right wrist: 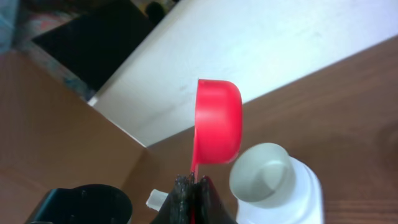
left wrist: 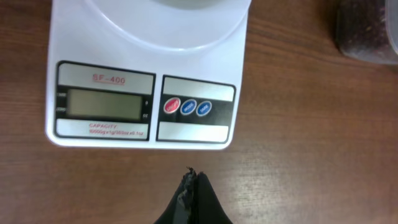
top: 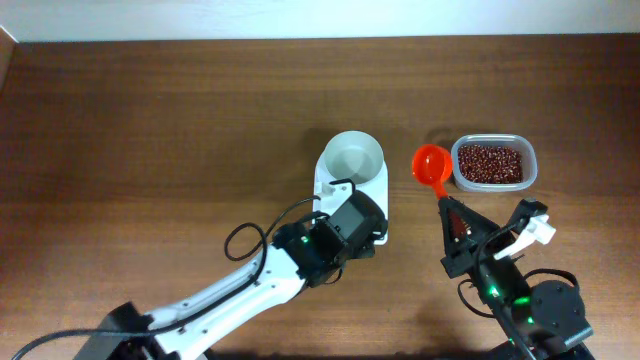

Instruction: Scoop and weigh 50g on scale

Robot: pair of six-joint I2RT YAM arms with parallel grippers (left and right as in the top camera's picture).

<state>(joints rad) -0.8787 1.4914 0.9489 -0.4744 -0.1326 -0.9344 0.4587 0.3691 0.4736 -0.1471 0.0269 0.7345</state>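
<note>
Scale [left wrist: 143, 62]: a small white kitchen scale on the brown wooden table [top: 150, 120], near the middle, with a round white bowl [top: 353, 156] sitting on its platform.
Markings: "SF-400" in red above the display [left wrist: 102, 103]. Below it is "CAPACITY" and a line of finer red print that I can only partly read.
Display: grey, showing no digits.
Buttons [left wrist: 188, 107]: one red and two blue, in a row to the right of the display. Their lettering is too small to read.
Left gripper [left wrist: 189, 186]: fingers pressed together with nothing between them. In the wrist view the tips point at the scale's front edge and sit just short of it. From overhead the arm's black head covers the scale's near end.
Right gripper [right wrist: 191, 186]: pinching the thin handle of a red scoop [right wrist: 217, 121].
Scoop: its cup lies between the bowl and the tub, just beside the tub's left wall.
Beans [top: 490, 163]: small, dark red-brown, heaped in a clear plastic tub [top: 531, 165] to the right of the scale.
Labels on tub or scoop: I can make out none.
</note>
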